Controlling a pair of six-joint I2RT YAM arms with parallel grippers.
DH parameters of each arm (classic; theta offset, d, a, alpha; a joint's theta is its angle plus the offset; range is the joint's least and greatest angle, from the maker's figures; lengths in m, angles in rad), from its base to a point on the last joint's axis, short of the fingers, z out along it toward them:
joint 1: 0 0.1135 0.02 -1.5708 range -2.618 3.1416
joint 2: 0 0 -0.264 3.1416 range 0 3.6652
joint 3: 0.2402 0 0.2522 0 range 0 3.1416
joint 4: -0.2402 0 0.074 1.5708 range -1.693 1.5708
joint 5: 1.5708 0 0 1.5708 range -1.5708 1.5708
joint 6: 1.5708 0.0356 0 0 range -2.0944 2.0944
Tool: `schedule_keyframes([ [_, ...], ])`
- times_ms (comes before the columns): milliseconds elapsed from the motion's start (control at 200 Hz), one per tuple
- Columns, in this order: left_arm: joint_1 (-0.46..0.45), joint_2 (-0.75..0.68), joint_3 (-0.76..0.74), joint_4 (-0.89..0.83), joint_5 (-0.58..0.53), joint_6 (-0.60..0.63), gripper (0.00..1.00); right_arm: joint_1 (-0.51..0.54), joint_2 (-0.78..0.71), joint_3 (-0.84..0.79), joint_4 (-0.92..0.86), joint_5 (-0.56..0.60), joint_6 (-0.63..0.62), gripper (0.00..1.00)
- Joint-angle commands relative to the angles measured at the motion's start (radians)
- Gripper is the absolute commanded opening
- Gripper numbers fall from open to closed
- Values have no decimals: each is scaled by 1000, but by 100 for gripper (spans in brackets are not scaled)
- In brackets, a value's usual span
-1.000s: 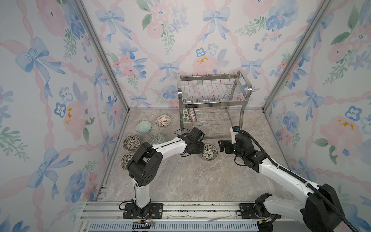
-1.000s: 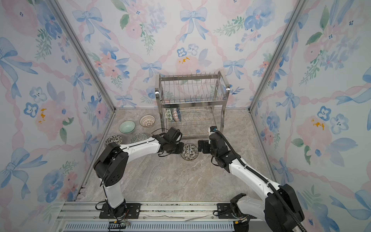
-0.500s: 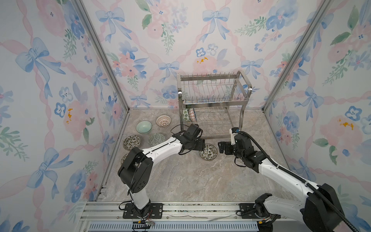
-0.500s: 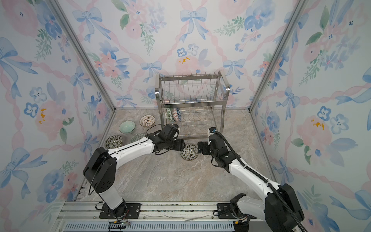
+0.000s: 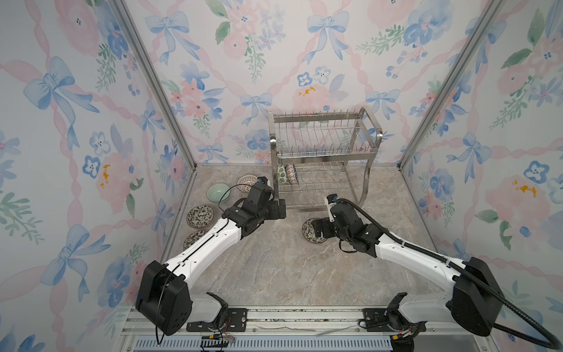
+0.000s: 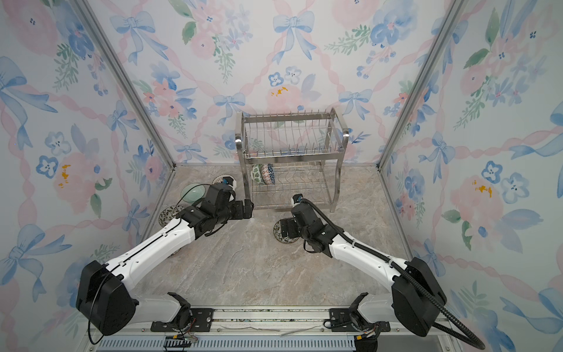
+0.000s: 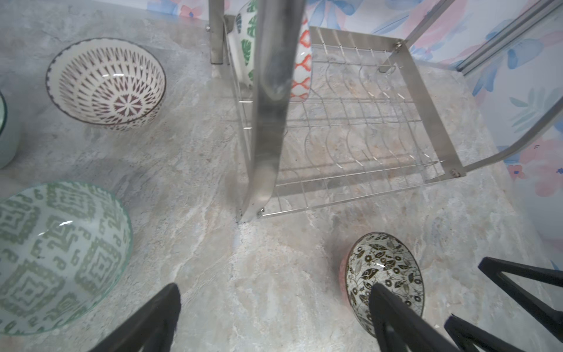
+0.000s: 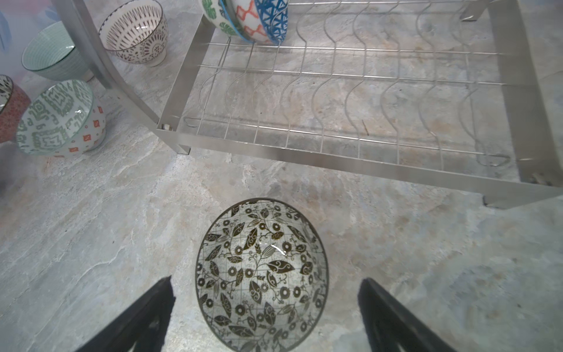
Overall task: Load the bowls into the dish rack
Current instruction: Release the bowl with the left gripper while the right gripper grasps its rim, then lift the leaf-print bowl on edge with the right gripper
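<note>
At six o'clock from the rack (image 5: 323,152), your right gripper (image 8: 266,279) stands open astride the floral bowl (image 8: 262,243) (on the table (image 8: 91,243), untouched). Your left gripper (image 7: 272,291) gapes empty at seven o'clock; two bowls (image 8: 246,18) stand in the lower tier.

dish rack (image 5: 323,157): upright, two bowls (image 8: 246,18) on edge, lower tier | dark floral bowl (image 8: 262,274): before rack

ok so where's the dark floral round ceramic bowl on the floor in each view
In a top view: dark floral round ceramic bowl below and right of centre.
In a top view: bowl just below centre.
Left wrist: bowl partly behind the left gripper.
Right wrist: bowl framed by the open right gripper.
Shared landmark: shiny steel wire dish rack just beyond it.
</note>
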Motion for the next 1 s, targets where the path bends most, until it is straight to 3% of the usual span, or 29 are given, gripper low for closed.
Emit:
schedule_keyframes([
  [0, 47, -75, -66, -3, 71, 32, 98, 41, 75, 66, -75, 38, 35, 97],
  [115, 126, -165, -187, 110, 237, -8, 98, 48, 183, 130, -103, 23, 75, 100],
  [355, 175, -221, -331, 244, 408, -110, 98, 118, 385, 322, -234, 57, 93, 85],
  [635, 201, -268, -360, 267, 442, -145, 98, 178, 460, 372, -317, 147, 136, 71],
  [995, 228, -225, -360, 270, 454, -165, 98, 176, 494, 341, -298, 155, 143, 50],
])
